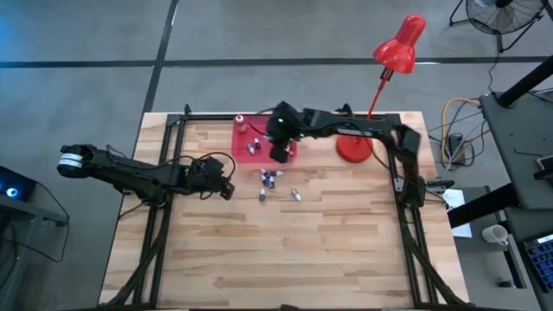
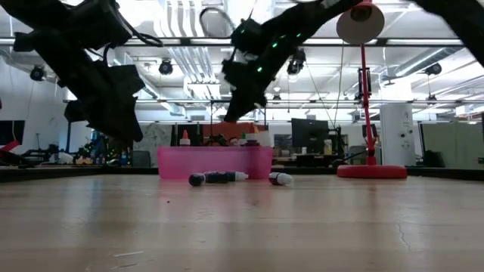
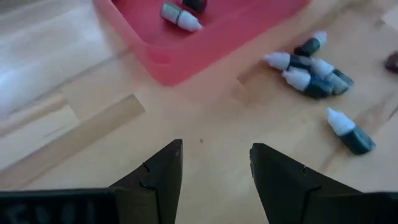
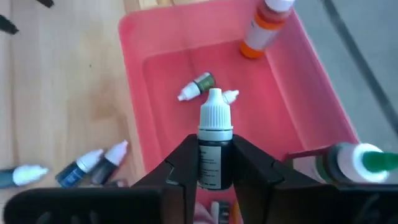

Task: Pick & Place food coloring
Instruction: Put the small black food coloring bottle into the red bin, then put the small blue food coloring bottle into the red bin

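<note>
Right gripper [image 4: 214, 165] above the pink tray [image 4: 144, 134], fingers clamped on a dark white-capped dropper bottle [image 4: 214, 143]. Left gripper [image 3: 214, 168] over the desk [image 1: 285, 250], fingers apart, holding nothing. More bottles [image 1: 270, 179] lying beside the tray.

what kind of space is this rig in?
Probably a lab or workshop in an industrial hall: bare ceiling ducts overhead, monitors on benches behind the wooden table, and a concrete floor around it.

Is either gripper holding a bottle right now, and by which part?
The right gripper clamps a dark dropper bottle by its body, white cap pointing outward, above the pink tray. The left gripper is open and holds nothing.
</note>
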{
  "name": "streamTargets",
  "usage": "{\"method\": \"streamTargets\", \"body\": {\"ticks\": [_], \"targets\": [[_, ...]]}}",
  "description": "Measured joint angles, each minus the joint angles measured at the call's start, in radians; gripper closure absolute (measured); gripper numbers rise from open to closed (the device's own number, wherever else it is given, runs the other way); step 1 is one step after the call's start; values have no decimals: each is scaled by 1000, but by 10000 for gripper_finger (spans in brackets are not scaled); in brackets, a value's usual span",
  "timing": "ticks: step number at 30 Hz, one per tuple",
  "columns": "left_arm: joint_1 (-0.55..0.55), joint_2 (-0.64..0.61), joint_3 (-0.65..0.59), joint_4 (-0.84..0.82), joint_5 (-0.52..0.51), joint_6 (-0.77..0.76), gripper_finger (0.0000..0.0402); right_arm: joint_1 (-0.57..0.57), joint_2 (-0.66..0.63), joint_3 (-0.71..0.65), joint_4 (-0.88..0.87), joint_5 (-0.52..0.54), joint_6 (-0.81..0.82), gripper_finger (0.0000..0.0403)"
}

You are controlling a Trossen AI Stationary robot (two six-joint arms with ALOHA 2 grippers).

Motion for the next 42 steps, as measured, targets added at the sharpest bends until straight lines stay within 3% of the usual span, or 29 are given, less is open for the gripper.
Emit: {"method": "streamTargets", "body": {"ticks": [7, 12, 17, 21, 24, 27, 34, 42], "targets": [[15, 0, 0, 41, -1, -16, 241, -10, 160, 295, -247, -9, 40, 277], [17, 1, -4, 87, 0, 28, 241, -12, 183, 400, -399, -9, -9, 233], [26, 15, -50, 296, 41, 346, 241, -6, 144, 406, -539, -151, -63, 211], [30, 42, -92, 460, 170, 670, 241, 10, 78, 368, -652, -153, -89, 209], [52, 84, -94, 502, 310, 759, 241, 26, 35, 308, -678, -102, -30, 209], [73, 156, -59, 500, 364, 615, 241, 35, -34, 225, -674, -20, 105, 209], [76, 324, 122, 331, 423, 105, 241, 33, -264, -75, -561, 11, 383, 209], [76, 505, 403, 24, 423, -77, 241, 13, -502, -417, -445, 61, 442, 209]]}}
